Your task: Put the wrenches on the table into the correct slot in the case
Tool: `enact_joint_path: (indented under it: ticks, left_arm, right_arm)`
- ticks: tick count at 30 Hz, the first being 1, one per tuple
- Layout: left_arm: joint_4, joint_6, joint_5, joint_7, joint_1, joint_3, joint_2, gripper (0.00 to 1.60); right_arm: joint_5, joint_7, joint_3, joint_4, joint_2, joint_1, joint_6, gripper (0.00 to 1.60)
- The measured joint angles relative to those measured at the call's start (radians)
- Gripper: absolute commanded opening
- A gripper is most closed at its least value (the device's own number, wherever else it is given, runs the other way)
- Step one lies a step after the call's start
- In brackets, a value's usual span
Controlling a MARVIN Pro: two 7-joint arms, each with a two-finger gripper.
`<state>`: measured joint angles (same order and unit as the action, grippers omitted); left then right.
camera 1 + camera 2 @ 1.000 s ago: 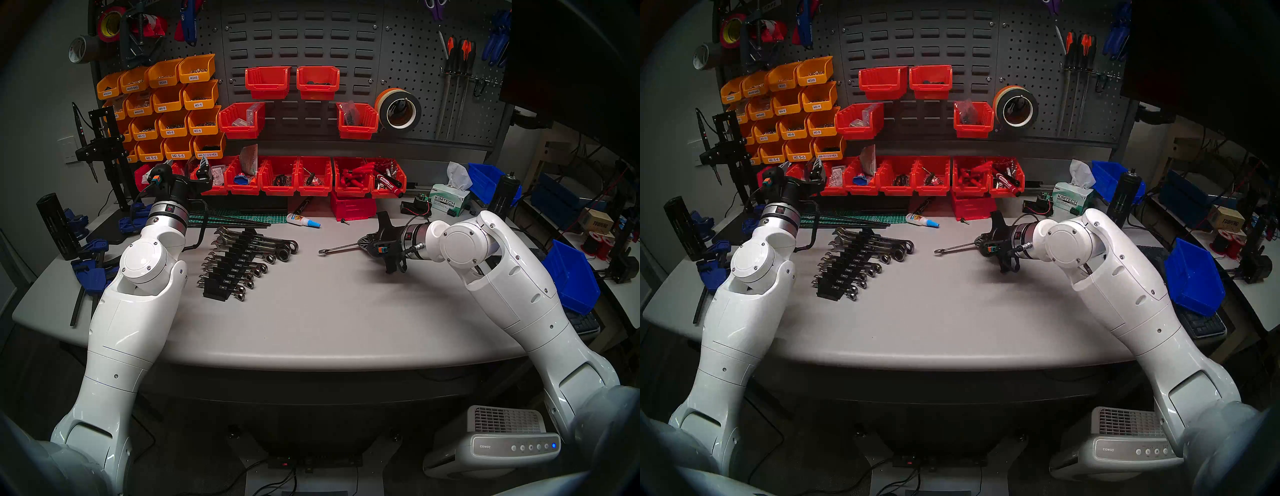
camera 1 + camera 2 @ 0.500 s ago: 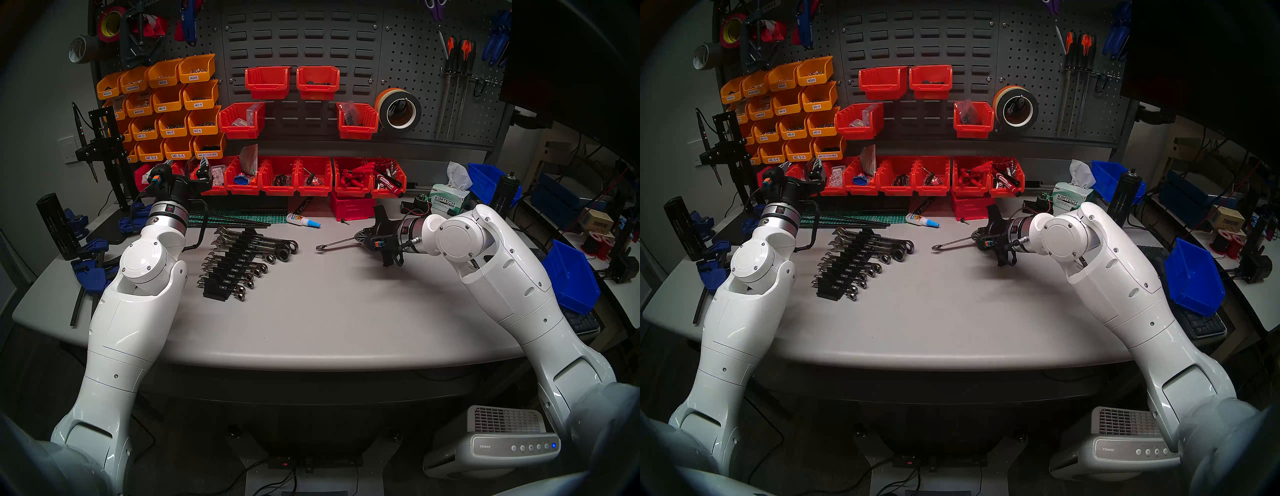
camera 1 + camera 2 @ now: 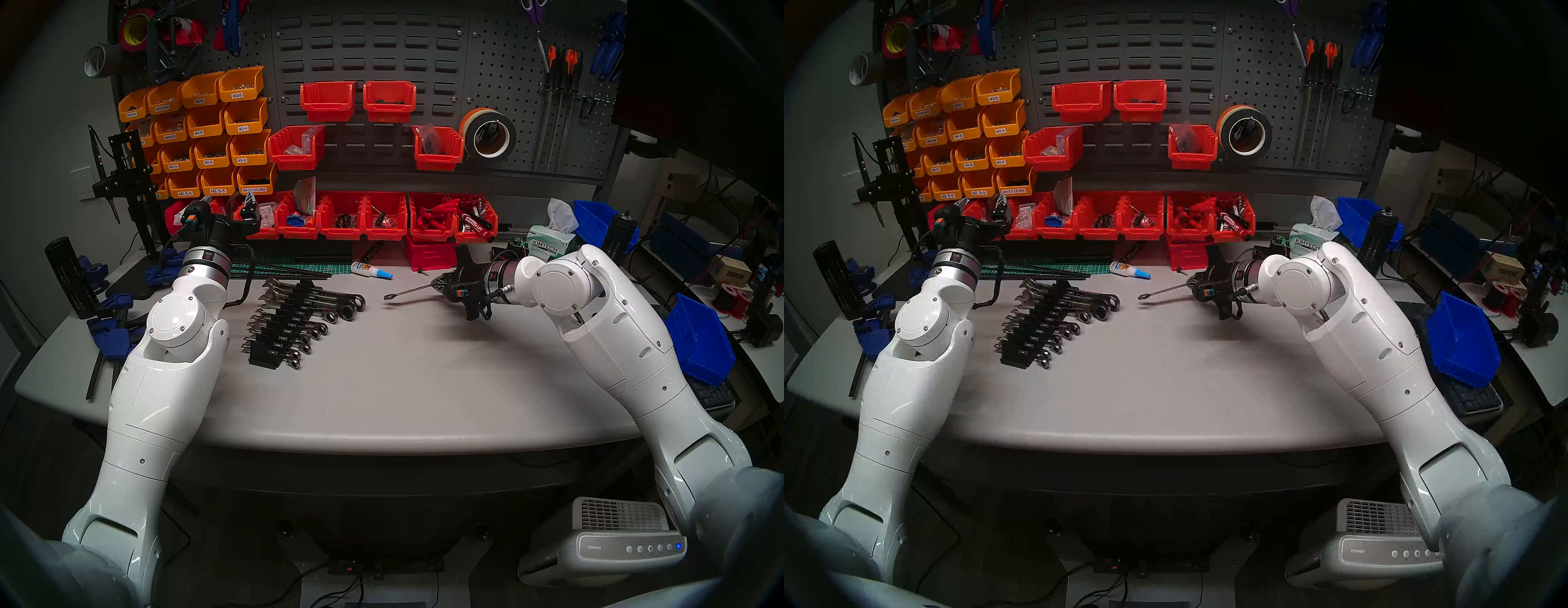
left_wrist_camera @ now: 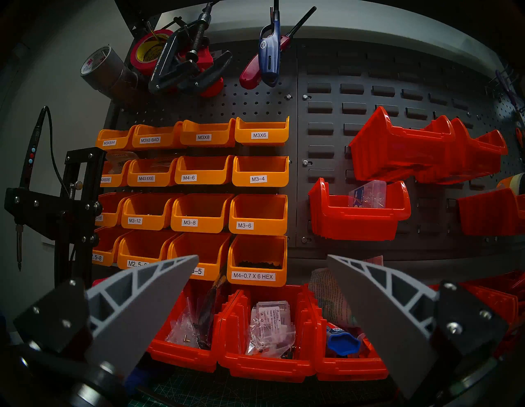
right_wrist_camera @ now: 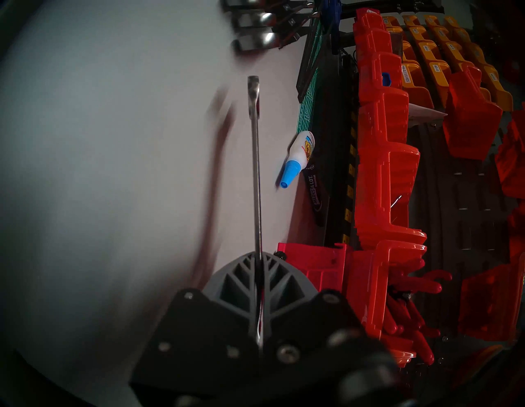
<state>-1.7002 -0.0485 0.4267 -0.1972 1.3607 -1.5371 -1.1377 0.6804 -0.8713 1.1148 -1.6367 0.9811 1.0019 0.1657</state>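
Observation:
My right gripper (image 3: 442, 284) (image 3: 1196, 285) is shut on a slim chrome wrench (image 3: 409, 291) (image 3: 1163, 291). The wrench sticks out to the left, off the table, with its free end toward the case. In the right wrist view the shaft of the wrench (image 5: 257, 170) runs straight out from between the pressed fingers of my right gripper (image 5: 260, 257). The black case (image 3: 265, 357) (image 3: 1016, 361) lies left of centre with several chrome wrenches in its slots. Far back on the left, my left gripper (image 3: 249, 212) (image 4: 262, 257) stands open and empty, facing the bins.
A glue bottle (image 3: 371, 271) (image 5: 298, 153) and a green cutting mat (image 3: 297, 266) lie behind the case. Red bins (image 3: 360, 218) line the back, with a small red box (image 3: 428, 254) just behind my right gripper. Blue clamps (image 3: 110, 322) sit at the left, a blue bin (image 3: 700, 335) at the right.
My right arm has risen and shifted left and toward the back, carrying the wrench with it. The left arm has not moved.

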Motion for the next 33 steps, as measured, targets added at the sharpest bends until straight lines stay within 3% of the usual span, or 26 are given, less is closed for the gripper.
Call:
enact_joint_path:
  ticks: [22, 33]
  left_arm:
    - [0.0, 0.0, 0.0, 0.0, 0.0, 0.0, 0.0, 1.6]
    - [0.0, 0.0, 0.0, 0.0, 0.0, 0.0, 0.0, 1.6]
  right_arm:
    - [0.018, -0.001, 0.026, -0.006, 0.004, -0.015, 0.04, 0.0]
    - [-0.034, -0.066, 0.033, -0.008, 0.007, -0.012, 0.044, 0.0]
